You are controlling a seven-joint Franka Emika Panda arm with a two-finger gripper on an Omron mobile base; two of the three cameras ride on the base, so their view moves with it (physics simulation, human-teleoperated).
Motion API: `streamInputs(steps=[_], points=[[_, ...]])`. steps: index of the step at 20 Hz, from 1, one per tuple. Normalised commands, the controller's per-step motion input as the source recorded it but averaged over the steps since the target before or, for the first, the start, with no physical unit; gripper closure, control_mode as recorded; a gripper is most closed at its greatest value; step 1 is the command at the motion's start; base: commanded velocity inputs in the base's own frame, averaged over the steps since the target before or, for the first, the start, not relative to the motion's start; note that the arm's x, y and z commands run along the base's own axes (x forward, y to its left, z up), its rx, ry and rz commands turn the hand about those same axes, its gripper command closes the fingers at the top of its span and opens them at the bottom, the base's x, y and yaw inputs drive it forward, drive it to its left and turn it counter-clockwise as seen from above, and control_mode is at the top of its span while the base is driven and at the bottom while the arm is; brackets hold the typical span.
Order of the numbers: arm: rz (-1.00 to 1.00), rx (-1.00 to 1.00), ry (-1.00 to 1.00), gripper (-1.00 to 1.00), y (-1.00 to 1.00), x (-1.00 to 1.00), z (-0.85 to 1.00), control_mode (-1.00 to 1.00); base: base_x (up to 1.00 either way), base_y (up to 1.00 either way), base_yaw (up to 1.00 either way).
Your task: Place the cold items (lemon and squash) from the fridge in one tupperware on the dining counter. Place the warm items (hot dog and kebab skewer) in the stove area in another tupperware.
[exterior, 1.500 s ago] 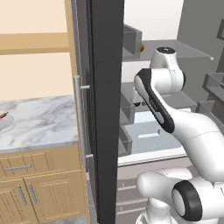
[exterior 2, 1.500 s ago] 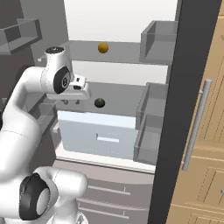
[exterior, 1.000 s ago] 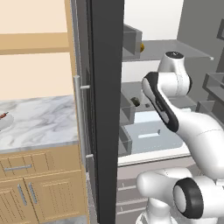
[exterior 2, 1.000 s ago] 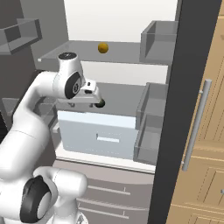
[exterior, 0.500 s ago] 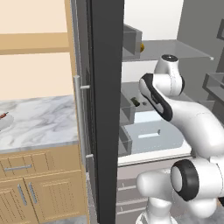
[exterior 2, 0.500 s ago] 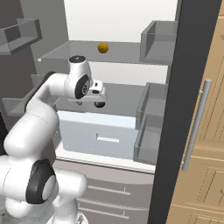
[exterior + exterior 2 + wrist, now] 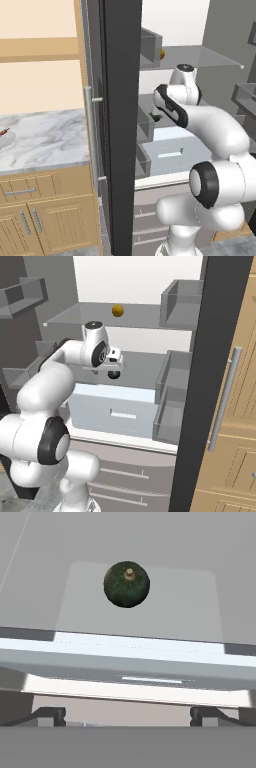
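Observation:
The squash (image 7: 127, 584) is a dark green ball with a pale stem. It lies on the fridge's grey middle shelf (image 7: 140, 368), above the white drawer. My gripper (image 7: 127, 716) is open, its two tips wide apart, and the squash lies ahead of them, apart from both. From the right base, the gripper (image 7: 115, 364) hangs just over the squash (image 7: 114, 374). The lemon (image 7: 117, 310) rests on the glass top shelf, and it also peeks out beside a door bin, lemon (image 7: 161, 52). Of tupperware, hot dog and skewer, only a bit shows at the left edge of the marble counter.
The open dark fridge door (image 7: 122, 125) stands between the arm and the marble counter (image 7: 45, 140). Grey door bins (image 7: 172, 391) line the right side. A white drawer front (image 7: 112, 408) sits under the middle shelf.
The arm has reached further into the fridge, carrying the hand from left of the squash to just above it. Squash and lemon have not moved.

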Motion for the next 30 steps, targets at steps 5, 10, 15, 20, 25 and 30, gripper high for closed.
streamInputs(steps=[5,10,15,20,25,30], points=[[0.00,0.00,0.00,-1.00,0.00,0.36,-0.18,-1.00,0.00,0.00,0.00],[0.00,0.00,0.00,-1.00,0.00,0.27,-0.18,-1.00,0.00,0.00,0.00],[0.00,0.00,0.00,-1.00,0.04,0.21,-0.17,-1.00,0.00,0.00,0.00],[0.00,0.00,0.00,-1.00,0.11,0.20,-0.13,-1.00,0.00,0.00,0.00],[0.00,0.00,0.00,-1.00,0.04,0.21,-0.12,-1.00,0.00,0.00,0.00],[-0.01,0.00,0.00,-1.00,0.02,0.22,-0.14,-1.00,0.00,0.00,0.00]])
